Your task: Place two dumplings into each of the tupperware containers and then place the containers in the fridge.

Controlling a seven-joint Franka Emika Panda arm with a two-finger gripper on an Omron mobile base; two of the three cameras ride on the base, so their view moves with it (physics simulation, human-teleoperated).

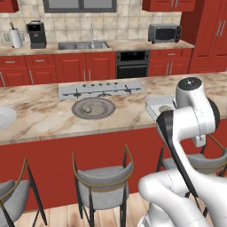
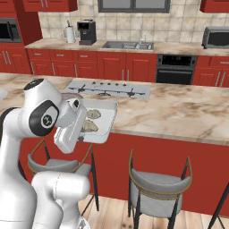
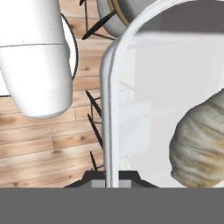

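You have the jaws clenched on the near rim of a tupperware container (image 2: 99, 120), held off the table (image 2: 179, 112) edge with two dumplings (image 2: 91, 126) inside, its long axis pointing away from the hand.

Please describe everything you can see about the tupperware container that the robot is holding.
The tupperware container is a shallow, clear whitish rectangular tray with rounded corners and a raised rim, plastic by its look. It holds two dumplings. It juts past the front edge of the marble counter, above a stool. The claw is shut on its rim, seen close in the hand view.
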